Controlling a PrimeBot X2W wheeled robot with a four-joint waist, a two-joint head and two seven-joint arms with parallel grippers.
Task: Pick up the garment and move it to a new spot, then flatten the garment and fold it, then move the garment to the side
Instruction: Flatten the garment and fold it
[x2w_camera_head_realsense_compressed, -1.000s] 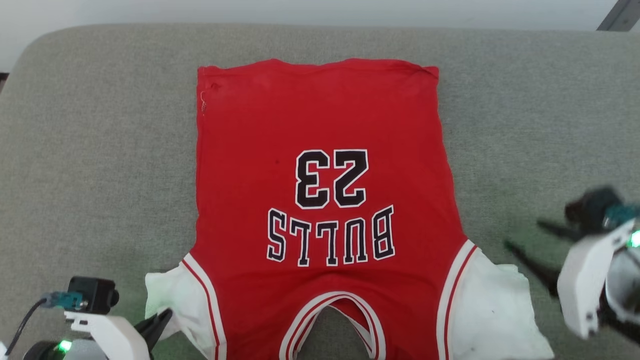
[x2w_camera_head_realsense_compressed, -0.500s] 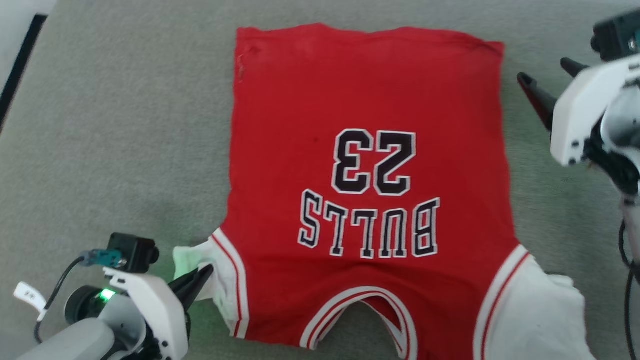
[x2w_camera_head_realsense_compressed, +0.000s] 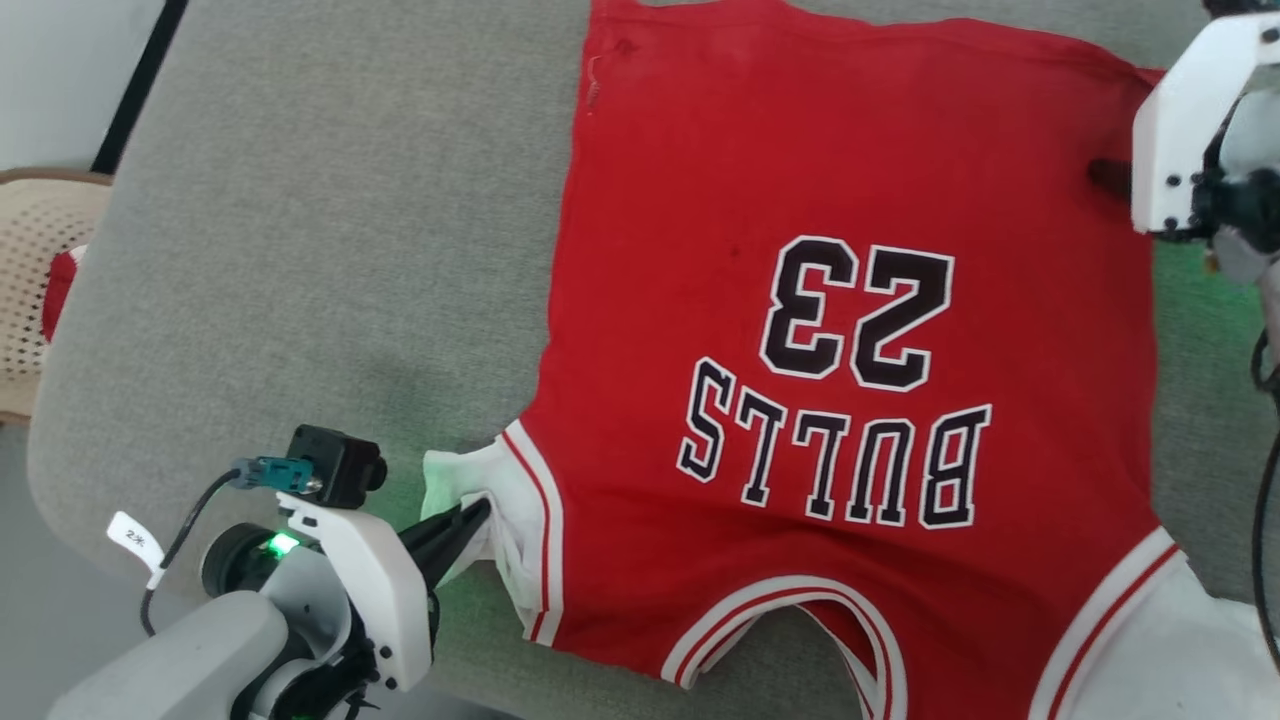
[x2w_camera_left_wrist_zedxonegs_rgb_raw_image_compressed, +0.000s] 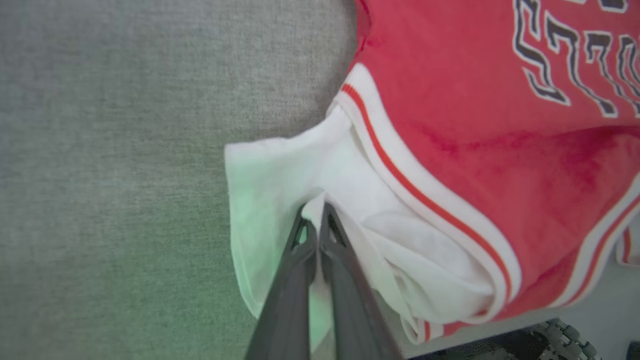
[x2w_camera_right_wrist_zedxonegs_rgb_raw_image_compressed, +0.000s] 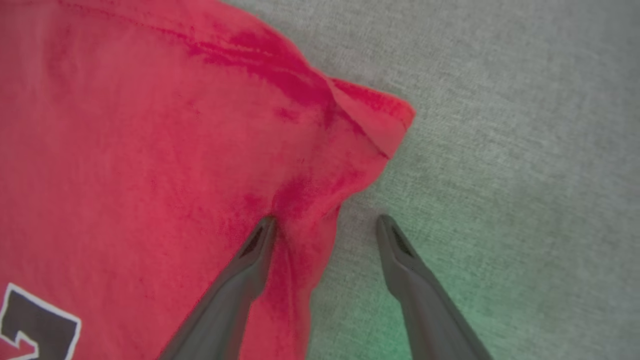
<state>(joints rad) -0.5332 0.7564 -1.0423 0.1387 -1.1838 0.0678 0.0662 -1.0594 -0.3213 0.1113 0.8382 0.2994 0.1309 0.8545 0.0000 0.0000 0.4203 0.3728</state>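
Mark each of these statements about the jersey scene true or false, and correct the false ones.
1. The left gripper is shut on the garment's white sleeve. True.
2. The right gripper is clamped on the garment's collar. False: its jaws stand open astride a side edge near a far corner, one finger over the red cloth and the other over the grey cushion.
3. The garment lies on the grey cushion with the number 23 facing up. True.
4. The garment is already folded in half. False: it lies spread out in one layer.
5. The beige basket sits on top of the garment. False: it stands off the cushion's left end, apart from the garment.
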